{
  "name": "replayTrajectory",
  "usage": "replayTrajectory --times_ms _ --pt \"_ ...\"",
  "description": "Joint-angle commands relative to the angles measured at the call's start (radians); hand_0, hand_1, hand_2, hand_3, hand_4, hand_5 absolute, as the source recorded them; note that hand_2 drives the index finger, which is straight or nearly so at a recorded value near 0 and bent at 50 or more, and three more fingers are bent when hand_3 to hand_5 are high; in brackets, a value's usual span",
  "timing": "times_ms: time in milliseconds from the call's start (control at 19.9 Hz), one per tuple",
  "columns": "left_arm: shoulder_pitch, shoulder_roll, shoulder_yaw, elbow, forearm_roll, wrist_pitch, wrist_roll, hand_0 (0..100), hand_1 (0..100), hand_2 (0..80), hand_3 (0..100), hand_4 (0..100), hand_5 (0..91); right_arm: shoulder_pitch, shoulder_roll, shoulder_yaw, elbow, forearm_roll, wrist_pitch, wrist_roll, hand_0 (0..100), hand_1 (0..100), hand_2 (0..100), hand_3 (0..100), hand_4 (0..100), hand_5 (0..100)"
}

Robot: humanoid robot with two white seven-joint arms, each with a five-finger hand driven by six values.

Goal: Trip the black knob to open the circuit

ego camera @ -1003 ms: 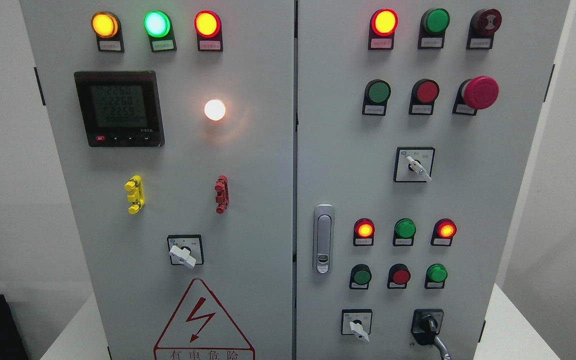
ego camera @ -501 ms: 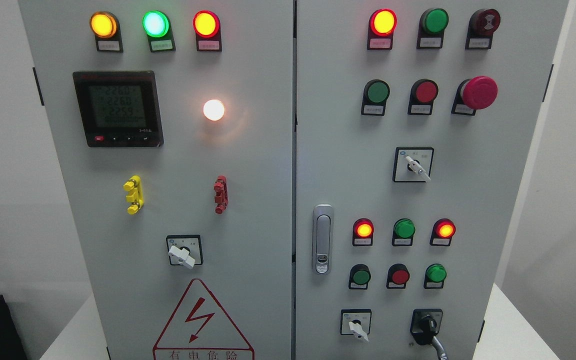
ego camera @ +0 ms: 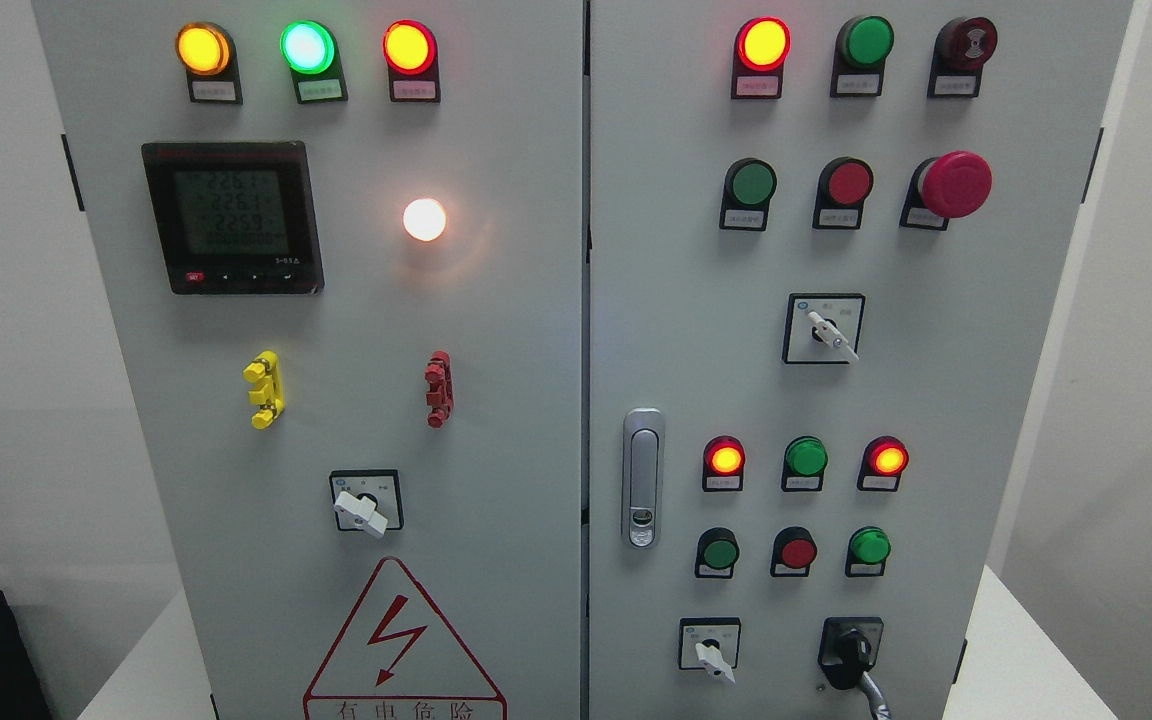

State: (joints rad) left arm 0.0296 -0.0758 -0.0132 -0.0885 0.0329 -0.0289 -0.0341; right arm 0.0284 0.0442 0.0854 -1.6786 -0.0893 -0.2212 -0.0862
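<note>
The black knob (ego camera: 850, 651) sits on a black square plate at the lower right of the right cabinet door (ego camera: 696, 300), close to the bottom edge of the head view. Its handle points roughly downward. A thin grey piece (ego camera: 874, 697) runs from under the knob down and to the right, out of the picture; I cannot tell what it is. Neither of my hands nor either arm shows anywhere in the view.
Left of the knob is a white selector switch (ego camera: 711, 655). Another selector (ego camera: 824, 330), a red mushroom button (ego camera: 954, 184), a door latch (ego camera: 642, 478), lamps and push buttons fill the right door. The left door carries a meter (ego camera: 232, 216) and a selector (ego camera: 364, 508).
The whole panel has drifted a few pixels to the left in the picture. The knob and the switches keep their positions.
</note>
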Motion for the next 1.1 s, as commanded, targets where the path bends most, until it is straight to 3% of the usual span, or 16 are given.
replayTrajectory --times_ms 0,1053 --pt "0.0 -0.002 0.001 0.001 0.002 0.0 0.0 12 39 0.0 0 0 0.0 -0.022 -0.004 0.03 -0.03 0.002 -0.012 0.019 56 75 0 100 100 94" --pt "-0.002 -0.001 0.001 0.001 0.002 0.0 0.0 12 39 0.0 0 0 0.0 -0.036 -0.012 0.047 -0.032 0.002 -0.014 0.019 56 75 0 100 100 94"
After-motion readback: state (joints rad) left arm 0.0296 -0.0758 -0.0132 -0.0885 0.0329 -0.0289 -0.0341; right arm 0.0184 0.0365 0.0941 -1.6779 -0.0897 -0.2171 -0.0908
